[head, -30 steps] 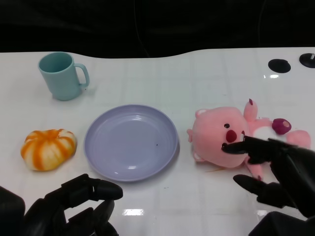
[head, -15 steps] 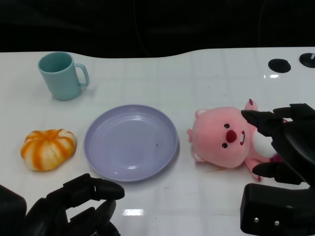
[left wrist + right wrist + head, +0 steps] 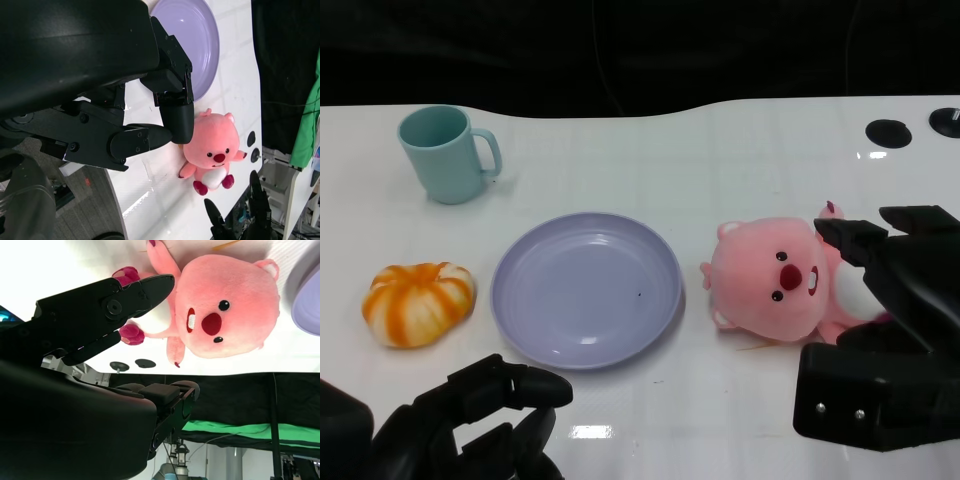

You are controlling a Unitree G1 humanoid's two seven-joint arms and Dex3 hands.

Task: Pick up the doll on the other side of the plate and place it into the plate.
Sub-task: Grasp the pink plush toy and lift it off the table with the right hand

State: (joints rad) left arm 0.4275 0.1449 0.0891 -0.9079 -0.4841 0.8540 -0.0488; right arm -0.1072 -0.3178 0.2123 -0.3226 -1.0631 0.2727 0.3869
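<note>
Item: pink doll [image 3: 775,280], plush, lying on its back on the white desk [image 3: 650,150] at right of centre in the head view, just beside the right rim of the lavender plate [image 3: 586,289] and not touching it; the plate held nothing. Right hand [image 3: 895,275], black, stood at the frame's right edge over the doll's body and legs, fingers [image 3: 850,240] spread apart with nothing between them; the right wrist view showed one finger [image 3: 135,290] lying across the doll's far foot and another below its arm, the doll loose between them, and actual contact could not be told. Left hand [image 3: 470,420], lower left of the head view, fingers curled in on nothing, idle. Also present: teal mug [image 3: 445,153], upper left; orange-and-white striped pumpkin-like toy [image 3: 418,302], left of the plate. Risks, as judged: the fingers sat toward the thin limbs and not the large head, so a closure there might pinch only a leg or an arm, leaving the heavy head to swing and pull the doll free in transit. Soft plush could squash and slip from a shallow hold. A low carry might drag the doll against the plate rim and shove the plate toward the pumpkin toy. An early release could leave the doll lodged on the rim, half out.
</note>
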